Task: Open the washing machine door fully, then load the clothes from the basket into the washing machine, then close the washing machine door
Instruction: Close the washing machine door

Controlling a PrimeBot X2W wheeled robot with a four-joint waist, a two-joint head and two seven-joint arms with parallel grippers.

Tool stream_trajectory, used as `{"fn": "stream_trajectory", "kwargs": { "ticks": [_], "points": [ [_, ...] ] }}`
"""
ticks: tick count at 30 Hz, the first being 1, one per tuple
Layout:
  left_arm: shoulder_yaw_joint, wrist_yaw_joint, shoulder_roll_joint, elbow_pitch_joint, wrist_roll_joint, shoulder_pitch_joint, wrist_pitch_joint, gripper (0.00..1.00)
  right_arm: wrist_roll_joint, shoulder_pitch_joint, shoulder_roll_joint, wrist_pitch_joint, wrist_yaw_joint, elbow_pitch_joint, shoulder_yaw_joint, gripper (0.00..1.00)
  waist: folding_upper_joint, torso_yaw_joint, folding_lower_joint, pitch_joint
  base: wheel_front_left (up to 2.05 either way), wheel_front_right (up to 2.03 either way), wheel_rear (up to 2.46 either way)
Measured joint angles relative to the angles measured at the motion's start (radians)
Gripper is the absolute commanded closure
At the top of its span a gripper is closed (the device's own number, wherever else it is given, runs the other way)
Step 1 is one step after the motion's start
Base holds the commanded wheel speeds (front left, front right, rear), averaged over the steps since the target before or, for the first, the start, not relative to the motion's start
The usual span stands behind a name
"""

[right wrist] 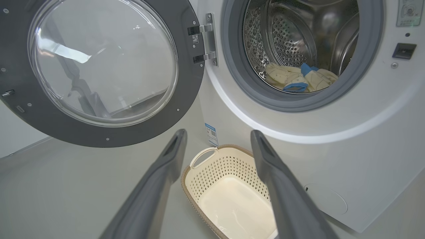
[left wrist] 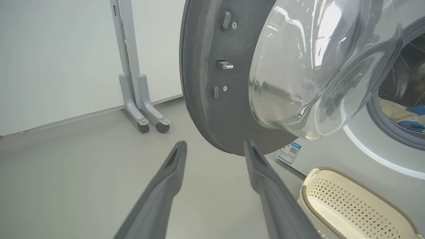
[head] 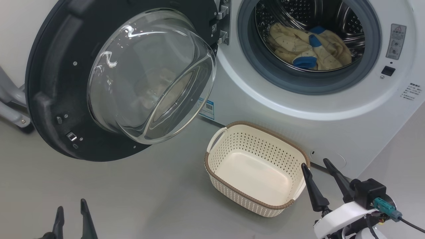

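Door swung wide, clothes in the drum, both my tools released.

My left tool (head: 71, 205) hangs low over the floor (head: 139, 199) with its fingers spread and nothing between them, pointing up toward the lower rim of the washing machine door (head: 49, 99), which stands open to the left on its hinge. My right tool (head: 314, 163) is likewise spread and holds nothing, its tips just beside the near right edge of the basket (head: 232, 194), whose bare cream bottom shows. The basket stands on the floor in front of the washing machine (head: 298, 126). The clothes (head: 308, 48) lie bunched in the drum (head: 348, 20).
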Motion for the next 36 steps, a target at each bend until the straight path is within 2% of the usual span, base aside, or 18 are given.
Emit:
{"fn": "stream_trajectory", "kwargs": {
  "ticks": [1, 2, 5, 7, 8, 11, 14, 18, 22, 25, 32, 36],
  "points": [
    [0.0, 0.0, 0.0, -0.002, 0.0, 0.0, 0.0, 0.91, 0.002, -0.001, -0.001, 0.0, 0.0, 0.002, 0.0, 0.0, 0.0, 0.0, 0.0, 0.0, 0.0, 0.0, 0.0],
    [0.001, 0.0, 0.0, -0.005, -0.003, 0.001, 0.0, 1.0, 0.003, -0.002, -0.002, 0.0, 0.0, 0.003, 0.0, 0.0, 0.0, 0.0, 0.0, 0.001, 0.0, 0.0, 0.0],
    [0.004, 0.0, 0.0, -0.012, -0.022, 0.003, 0.0, 1.0, 0.004, -0.003, -0.002, 0.0, 0.0, 0.005, 0.0, 0.0, 0.0, 0.0, 0.0, 0.001, 0.0, 0.0, 0.0],
    [0.025, 0.0, 0.0, -0.037, -0.086, 0.003, 0.0, 1.0, 0.004, -0.003, -0.002, 0.0, 0.0, 0.008, 0.0, 0.0, 0.0, 0.0, 0.0, 0.001, 0.0, 0.0, 0.0],
    [0.042, 0.0, -0.001, -0.052, -0.157, 0.003, 0.0, 1.0, 0.004, -0.004, -0.002, 0.0, 0.0, 0.009, -0.001, 0.0, 0.0, 0.0, 0.0, 0.002, 0.0, 0.0, 0.0],
    [0.12, 0.001, -0.001, -0.108, -0.458, -0.002, 0.0, 1.0, 0.006, -0.004, -0.002, 0.0, 0.0, 0.01, -0.004, 0.0, 0.0, 0.001, 0.0, 0.001, 0.0, 0.0, 0.0],
    [0.212, 0.0, -0.002, -0.139, -0.644, -0.021, -0.003, 1.0, 0.012, -0.004, -0.002, 0.0, 0.0, 0.01, -0.007, 0.0, 0.0, 0.003, 0.0, 0.002, 0.0, 0.0, 0.0],
    [0.31, -0.066, -0.004, -0.145, -0.835, -0.09, -0.005, 1.0, 0.012, -0.003, -0.001, 0.0, 0.0, 0.011, -0.007, 0.0, 0.0, 0.006, 0.0, 0.005, 0.0, 0.0, 0.0],
    [0.369, -0.149, -0.004, -0.122, -1.022, -0.146, -0.005, 1.0, 0.012, -0.003, -0.002, 0.0, 0.0, 0.011, -0.005, 0.0, 0.0, 0.011, 0.0, 0.015, 0.0, 0.0, 0.0],
    [0.422, -0.179, -0.003, -0.085, -1.06, -0.184, 0.041, 1.0, 0.012, -0.003, -0.003, 0.0, 0.0, 0.011, -0.001, 0.0, 0.0, 0.012, 0.0, 0.025, 0.0, 0.0, 0.0],
    [0.466, -0.183, 0.119, 0.024, -1.194, -0.331, 0.204, 1.0, 0.012, 0.003, -0.024, 0.0, 0.0, 0.012, -0.016, 0.0, 0.0, 0.009, 0.0, 0.053, 0.0, 0.0, 0.0],
    [0.48, -0.175, 0.162, 0.081, -1.243, -0.407, 0.256, 1.0, 0.011, 0.022, -0.042, 0.0, 0.0, 0.014, -0.034, 0.0, 0.0, 0.008, 0.0, 0.079, 0.0, 0.0, 0.0]
  ]
}}
